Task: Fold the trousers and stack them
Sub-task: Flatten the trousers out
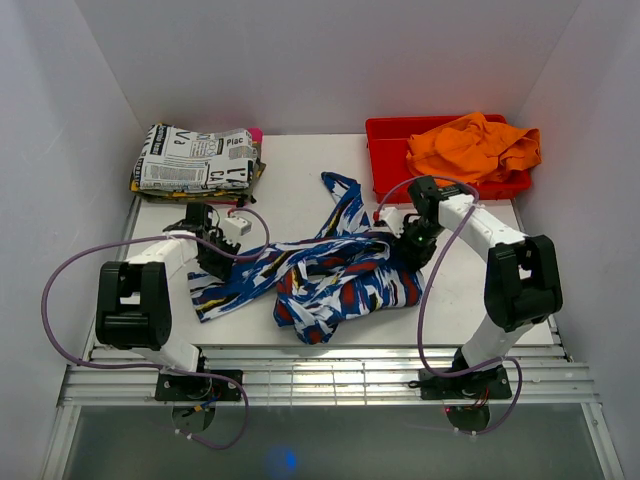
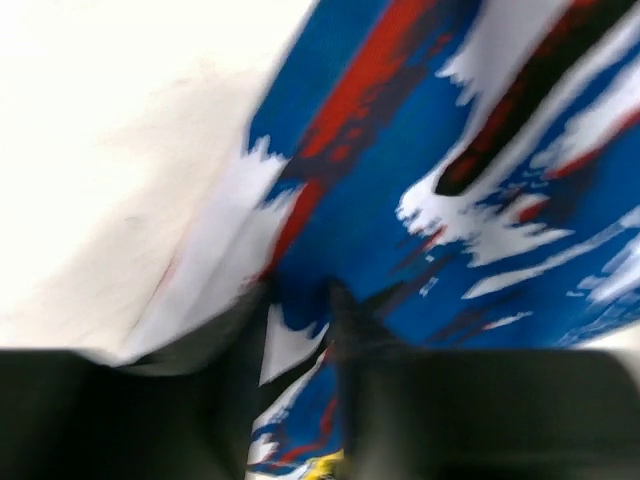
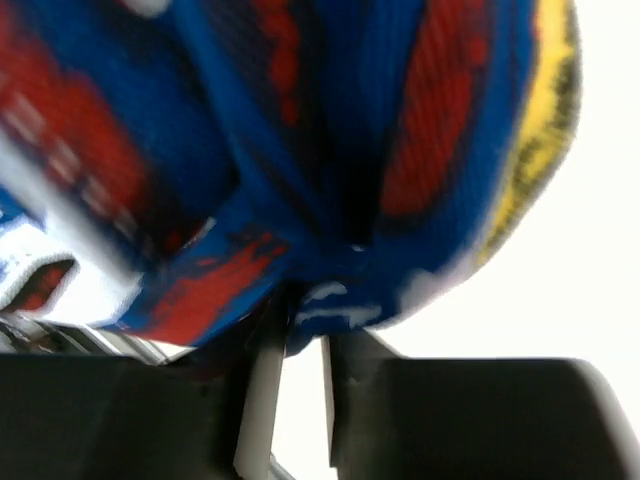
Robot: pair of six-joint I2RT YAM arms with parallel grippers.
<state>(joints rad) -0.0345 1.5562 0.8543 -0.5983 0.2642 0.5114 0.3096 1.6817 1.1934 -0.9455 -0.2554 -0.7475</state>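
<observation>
folded newsprint cloth point(image 1: 195, 160) seems to read "plac", beyond the trousers point(image 1: 335, 280).

Wrist cams blurry; trousers point(image 2: 420, 200) cut off by pic edges.

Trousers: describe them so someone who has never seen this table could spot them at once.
On the white table, look at the middle. The trousers lie there in a crumpled heap. They are blue with white streaks and red patches, unlike the folded black-and-white printed cloth back left and the orange cloth in the red bin.
</observation>
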